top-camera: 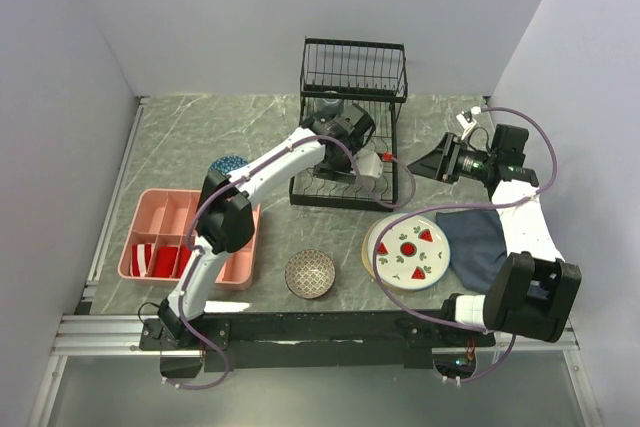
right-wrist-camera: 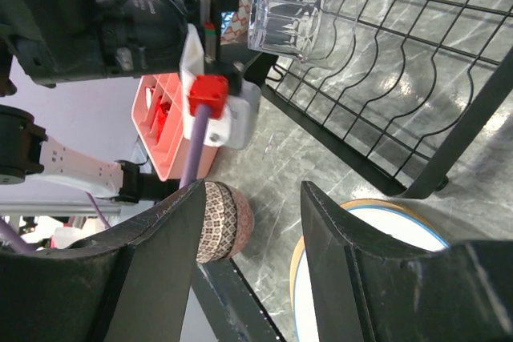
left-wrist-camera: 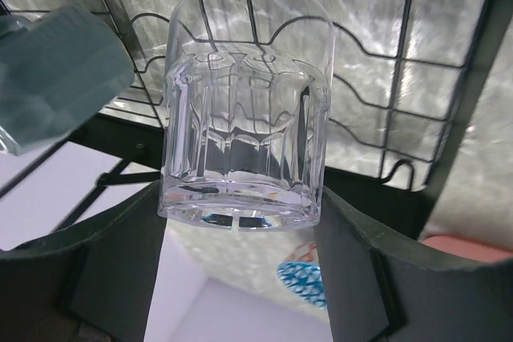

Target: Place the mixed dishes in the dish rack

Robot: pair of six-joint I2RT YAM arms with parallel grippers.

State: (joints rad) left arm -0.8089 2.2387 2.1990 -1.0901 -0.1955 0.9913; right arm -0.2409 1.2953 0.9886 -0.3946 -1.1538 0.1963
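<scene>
I have the left hand (left-wrist-camera: 240, 222) clamped on a clear faceted glass tumbler (left-wrist-camera: 244, 118), its fingers (left-wrist-camera: 112, 270) pressed to the thick base on either side, the mouth pointing away from the wrist toward the wire of the dish rack (top-camera: 352, 127). From above, that hand sits inside the rack's lower tier, in front of the raised shelf, so the tumbler's long axis runs roughly along the arm's reach into the rack; I cannot tell whether the glass touches the wire yet. The move I judge to be in hand turns on that: the tumbler has to come to rest on the slotted base before I let go.

Left of the rack, a blue patterned bowl (top-camera: 229, 164) sits half hidden behind the left arm. On the counter (top-camera: 200, 137) nearer me lie the brown patterned bowl (top-camera: 310, 273) and the watermelon plate (top-camera: 412, 250), which rests on a tan plate (top-camera: 370, 239).

The right hand (top-camera: 425, 164) hovers just right of the rack, jaws apart and holding nothing, closer than the left to both plates.
</scene>
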